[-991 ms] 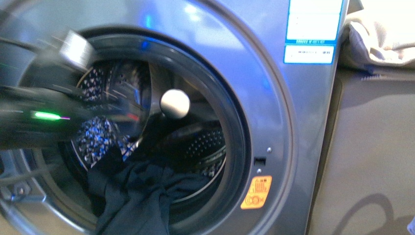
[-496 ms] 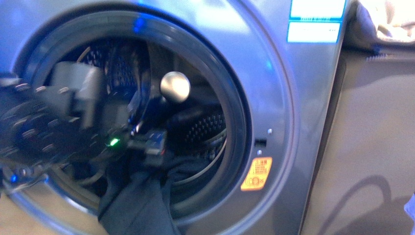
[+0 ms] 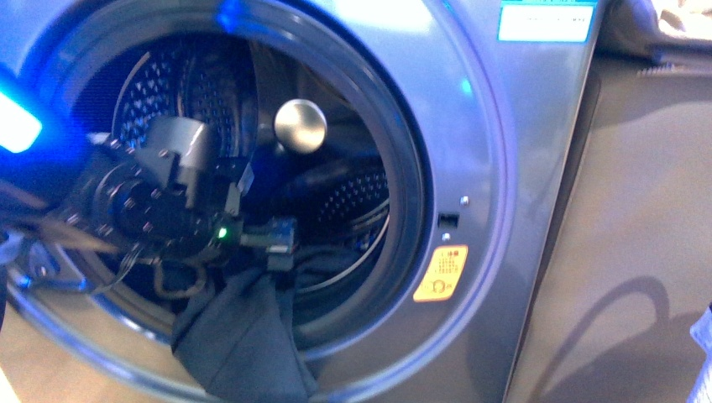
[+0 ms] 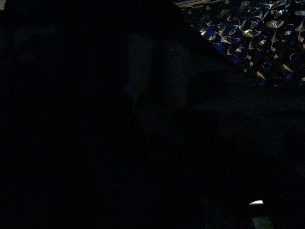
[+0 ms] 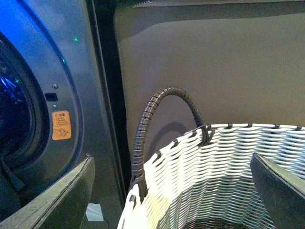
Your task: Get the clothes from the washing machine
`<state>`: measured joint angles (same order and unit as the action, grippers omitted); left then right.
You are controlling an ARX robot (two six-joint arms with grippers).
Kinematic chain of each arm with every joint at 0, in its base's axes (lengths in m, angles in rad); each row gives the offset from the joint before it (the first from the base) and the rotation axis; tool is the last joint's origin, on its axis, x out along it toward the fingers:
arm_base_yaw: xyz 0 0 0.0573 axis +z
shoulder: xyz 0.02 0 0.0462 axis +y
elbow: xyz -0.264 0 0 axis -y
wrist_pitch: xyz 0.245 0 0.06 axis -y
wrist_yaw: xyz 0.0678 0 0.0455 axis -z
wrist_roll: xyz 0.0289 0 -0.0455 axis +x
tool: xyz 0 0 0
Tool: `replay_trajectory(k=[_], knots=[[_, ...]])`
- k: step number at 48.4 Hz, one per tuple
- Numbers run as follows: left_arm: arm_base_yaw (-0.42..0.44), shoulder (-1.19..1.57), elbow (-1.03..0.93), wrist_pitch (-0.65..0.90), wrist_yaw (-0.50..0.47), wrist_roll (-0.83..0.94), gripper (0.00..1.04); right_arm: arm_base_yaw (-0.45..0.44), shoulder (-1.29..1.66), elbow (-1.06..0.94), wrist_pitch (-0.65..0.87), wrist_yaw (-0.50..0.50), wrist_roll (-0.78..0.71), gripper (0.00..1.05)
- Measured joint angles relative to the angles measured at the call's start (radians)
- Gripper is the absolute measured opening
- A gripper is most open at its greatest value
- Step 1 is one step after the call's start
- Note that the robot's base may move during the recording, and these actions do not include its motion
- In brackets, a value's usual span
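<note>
A: How are the fingers set?

B: The right gripper's fingers (image 5: 62,200) are spread wide, and nothing is held between them. The right gripper (image 5: 171,157) is poised empty close to the rim of the woven basket (image 5: 214,186). The left gripper (image 3: 270,243) is reached into the mouth of the washing machine (image 3: 504,168). Whether it is closed on cloth cannot be told, since the front view is blurred there and the left wrist view is dark.

A: And where are the clothes?

B: The clothes (image 3: 243,344) are draped as a dark navy bunch over the lower lip of the opening, just under the left gripper. Part is left inside the drum (image 3: 201,92) and part is hung outside.

A: What could go wrong from here?

B: If only a little cloth is caught, the garment could be dropped on the floor (image 3: 34,369) short of the basket. The trailing part could also be snagged on the door seal (image 3: 407,193) or tangled in the arm's loose cables (image 3: 109,269).

A: And the surroundings?

B: The grey metal front is washed with blue light, and an orange sticker (image 3: 441,273) is fixed beside the opening. A plain brown-grey panel (image 3: 638,210) is set to the machine's right, with a pale cloth (image 3: 663,17) laid on top. The floor is seen only as a pale tan strip.
</note>
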<state>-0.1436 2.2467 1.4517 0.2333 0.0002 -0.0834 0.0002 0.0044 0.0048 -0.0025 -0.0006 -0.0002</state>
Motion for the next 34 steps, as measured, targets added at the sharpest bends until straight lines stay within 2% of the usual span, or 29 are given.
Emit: replay_trajectory(k=[8,13,19,34], knots=[[-0.003,0.015,0.013,-0.077,0.011,0.019,0.98,0.000,0.000,0.000,0.000,0.000,0.000,0.97],[-0.016,0.018,0.013,-0.158,0.041,0.088,0.98,0.000,0.000,0.000,0.000,0.000,0.000,0.97],[-0.031,0.018,0.006,-0.182,0.049,0.147,0.98,0.000,0.000,0.000,0.000,0.000,0.000,0.97],[-0.035,0.018,0.026,-0.219,0.104,0.032,0.98,0.000,0.000,0.000,0.000,0.000,0.000,0.97]])
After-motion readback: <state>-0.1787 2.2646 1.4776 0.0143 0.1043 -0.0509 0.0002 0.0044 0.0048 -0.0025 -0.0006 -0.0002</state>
